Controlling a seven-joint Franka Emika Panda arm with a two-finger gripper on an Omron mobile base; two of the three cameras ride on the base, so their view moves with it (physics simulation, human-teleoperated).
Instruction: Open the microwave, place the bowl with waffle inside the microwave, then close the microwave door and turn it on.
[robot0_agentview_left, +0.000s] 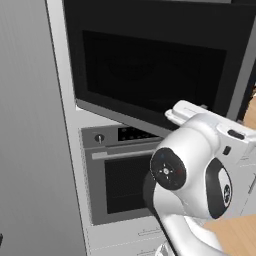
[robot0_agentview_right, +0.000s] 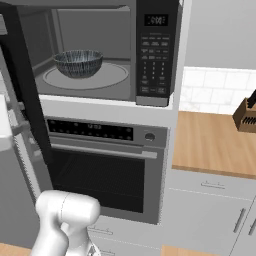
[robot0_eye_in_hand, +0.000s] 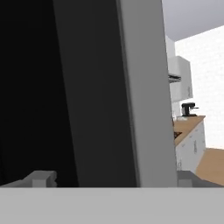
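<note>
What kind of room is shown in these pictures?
Most likely a home kitchen, rendered in simulation. A built-in microwave sits above a silver-fronted oven, beside a wooden countertop with a knife block, and a coffee machine stands on another counter.

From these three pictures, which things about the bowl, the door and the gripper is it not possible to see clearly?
- Food in the bowl with waffle: right base view, hidden by its own rim.
- Microwave door handle: left base view, partly hidden behind the arm.
- Keypad labels on the microwave: right base view, too small to read.
</note>
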